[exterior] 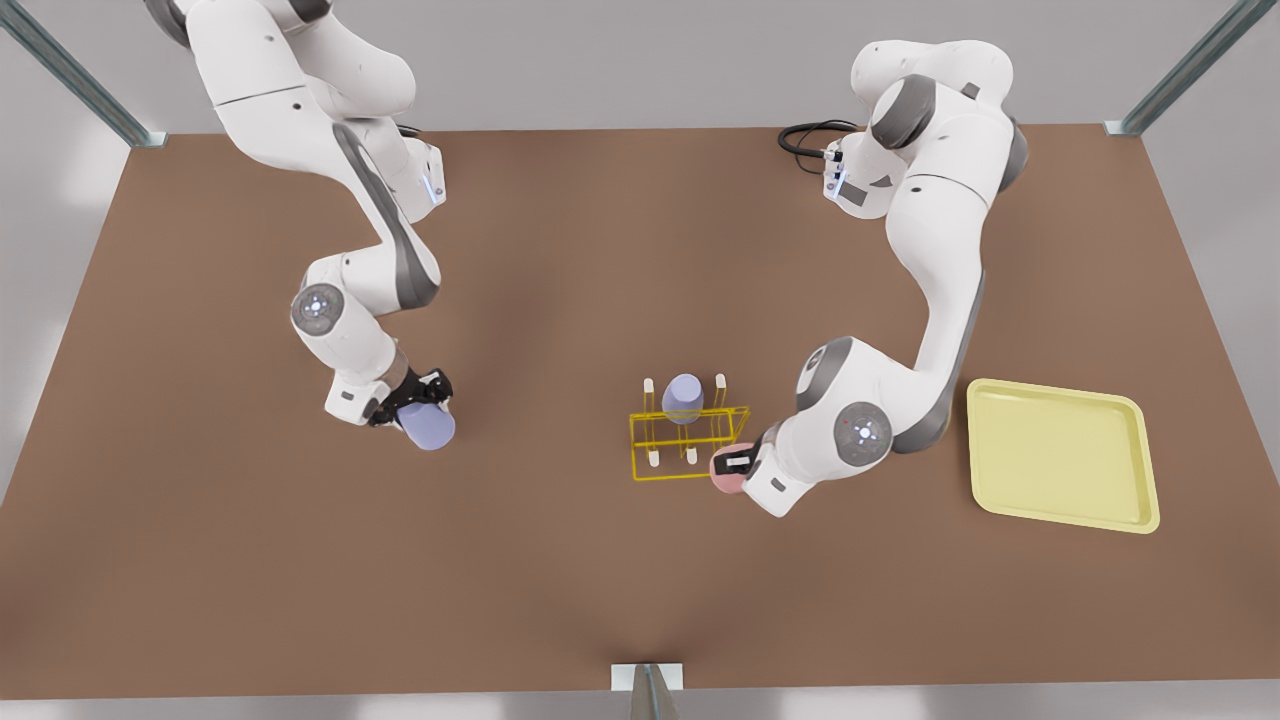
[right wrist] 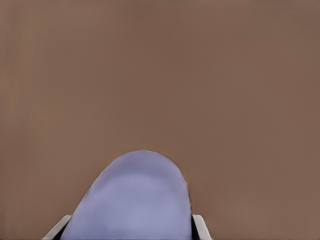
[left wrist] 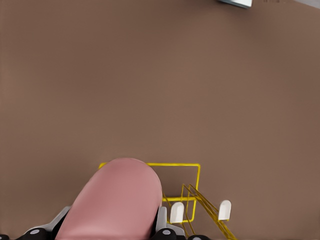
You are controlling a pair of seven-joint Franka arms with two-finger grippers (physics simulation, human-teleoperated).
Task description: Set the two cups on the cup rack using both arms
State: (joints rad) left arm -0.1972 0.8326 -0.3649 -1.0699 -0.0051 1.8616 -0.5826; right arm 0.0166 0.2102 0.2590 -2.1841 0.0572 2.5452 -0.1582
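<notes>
Brown table [exterior: 600, 250] (grey walls around), left gripper [exterior: 738, 462] clamps pink cup [exterior: 724, 472] beside rack [exterior: 688, 440], right gripper [exterior: 415, 400] clamps lavender cup [exterior: 428, 427].

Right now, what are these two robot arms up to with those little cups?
They are loading cups onto the yellow cup rack in the middle of the brown table. The left gripper holds a pink cup right at the rack's edge. The right gripper holds a lavender cup well off towards the front view's left. Another lavender cup already sits on a rack peg. A pale yellow tray lies beside the left arm.
</notes>
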